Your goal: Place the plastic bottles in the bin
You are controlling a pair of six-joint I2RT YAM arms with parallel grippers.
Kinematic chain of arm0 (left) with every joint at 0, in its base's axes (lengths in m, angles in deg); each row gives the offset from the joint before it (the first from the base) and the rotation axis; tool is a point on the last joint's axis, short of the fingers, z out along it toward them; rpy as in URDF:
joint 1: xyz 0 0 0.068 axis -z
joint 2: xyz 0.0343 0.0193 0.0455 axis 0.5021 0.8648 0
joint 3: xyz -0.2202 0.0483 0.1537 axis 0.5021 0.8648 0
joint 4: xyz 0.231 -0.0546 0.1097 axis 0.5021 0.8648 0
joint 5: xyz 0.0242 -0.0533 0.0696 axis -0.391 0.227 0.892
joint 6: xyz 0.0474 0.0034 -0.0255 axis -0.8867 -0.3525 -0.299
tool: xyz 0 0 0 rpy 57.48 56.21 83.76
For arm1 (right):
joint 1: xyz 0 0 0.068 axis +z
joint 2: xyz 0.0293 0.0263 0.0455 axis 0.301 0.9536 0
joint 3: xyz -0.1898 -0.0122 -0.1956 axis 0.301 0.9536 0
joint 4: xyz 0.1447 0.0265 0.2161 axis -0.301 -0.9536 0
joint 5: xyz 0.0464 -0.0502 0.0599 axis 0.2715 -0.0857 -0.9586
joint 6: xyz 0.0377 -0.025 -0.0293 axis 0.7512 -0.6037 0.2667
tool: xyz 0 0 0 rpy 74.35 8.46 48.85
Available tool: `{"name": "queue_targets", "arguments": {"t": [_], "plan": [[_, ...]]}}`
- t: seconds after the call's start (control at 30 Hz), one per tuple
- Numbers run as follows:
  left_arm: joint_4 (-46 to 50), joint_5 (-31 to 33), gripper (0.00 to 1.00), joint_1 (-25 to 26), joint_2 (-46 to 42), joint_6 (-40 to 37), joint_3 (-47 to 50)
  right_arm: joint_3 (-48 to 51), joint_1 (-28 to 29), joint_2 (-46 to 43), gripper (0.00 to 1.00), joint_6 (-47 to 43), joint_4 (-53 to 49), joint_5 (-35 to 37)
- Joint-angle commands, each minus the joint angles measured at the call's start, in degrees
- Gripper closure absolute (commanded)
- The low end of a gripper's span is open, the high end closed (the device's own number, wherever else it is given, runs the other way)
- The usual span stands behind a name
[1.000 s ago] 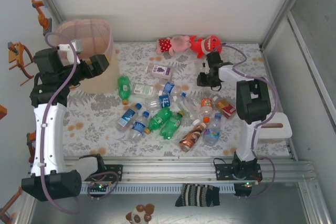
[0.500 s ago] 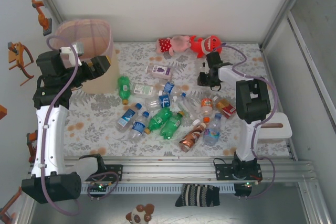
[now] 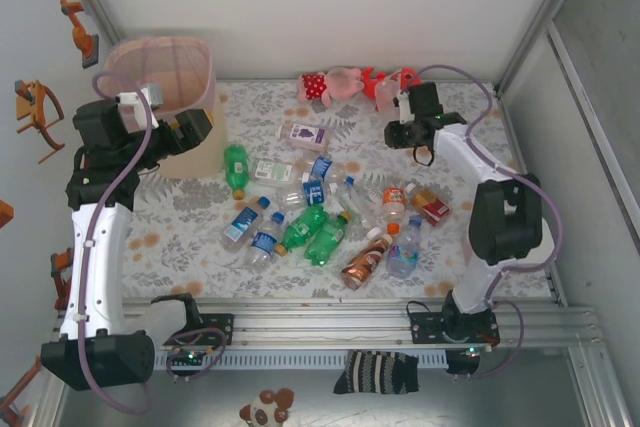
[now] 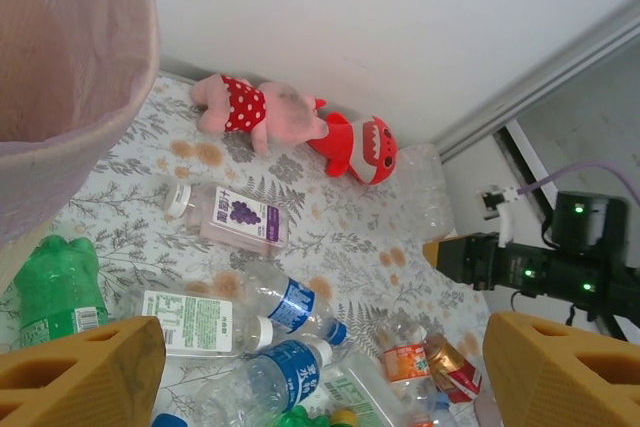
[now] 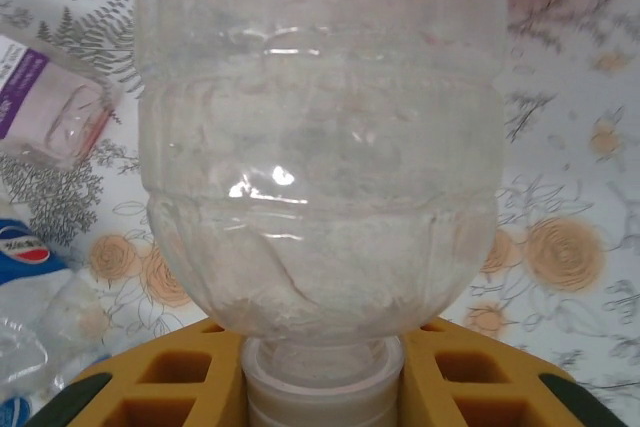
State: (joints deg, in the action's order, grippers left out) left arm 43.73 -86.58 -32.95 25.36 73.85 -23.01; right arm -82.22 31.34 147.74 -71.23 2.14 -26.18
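Note:
My right gripper (image 5: 322, 372) is shut on the white-capped neck of a clear plastic bottle (image 5: 320, 137), its yellow fingers (image 5: 170, 377) on either side of the cap. From above, that gripper (image 3: 402, 114) holds the bottle (image 3: 388, 95) up by the red plush toy. Beside the pink bin (image 3: 160, 67) hangs my left gripper (image 3: 188, 127). It is open (image 4: 320, 377) and holds nothing, and the bin's wall (image 4: 70, 67) is at its left. Several bottles (image 3: 310, 217) lie mid-table: clear blue-labelled ones (image 4: 285, 302), a green one (image 3: 236, 167), a brown one (image 3: 362, 262), a red-labelled one (image 3: 432, 209).
A pink plush (image 3: 330, 85) and a red plush (image 3: 375, 82) lie at the back of the flowered cloth. A purple-labelled flat bottle (image 3: 306, 134) lies in front of them. Walls close the table at the back and both sides.
The right gripper closed on the clear bottle's neck and lifted it nearly straight up. The left arm shifted only slightly beside the bin.

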Motion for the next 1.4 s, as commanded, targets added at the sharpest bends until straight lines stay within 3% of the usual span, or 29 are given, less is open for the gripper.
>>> {"name": "queue_targets", "arguments": {"t": [0.0, 0.27, 0.47, 0.7, 1.1, 1.37], "plan": [[-1.3, -0.6, 0.18, 0.9, -0.9, -1.6, 0.8, 2.5, 0.9, -3.5, 0.79, -11.5, -0.9, -0.1], [-0.3, -1.4, 0.19, 4.7, 0.5, -4.4, -0.6, 3.5, 5.1, -9.9, 0.86, -33.5, -5.3, 3.0], [-0.3, -4.1, 0.19, 7.4, 2.4, -6.5, -1.6, 4.3, 11.9, -15.9, 0.9, -51.6, -7.6, 8.7], [0.8, -4.6, 0.19, 12.1, 4.6, -9.2, -2.8, 4.7, 19.6, -24.4, 0.92, -65.7, -5.5, 12.2], [10.7, -4.5, 0.19, 25.3, 8.6, -17.8, -9.7, 12.6, 32.8, -35.4, 1.0, -93.7, 4.8, 22.7], [16.6, -5.2, 0.19, 32.5, 10.6, -21.4, -12.3, 18.9, 38.4, -40.3, 1.0, -110.3, 17.1, 22.8]]}}
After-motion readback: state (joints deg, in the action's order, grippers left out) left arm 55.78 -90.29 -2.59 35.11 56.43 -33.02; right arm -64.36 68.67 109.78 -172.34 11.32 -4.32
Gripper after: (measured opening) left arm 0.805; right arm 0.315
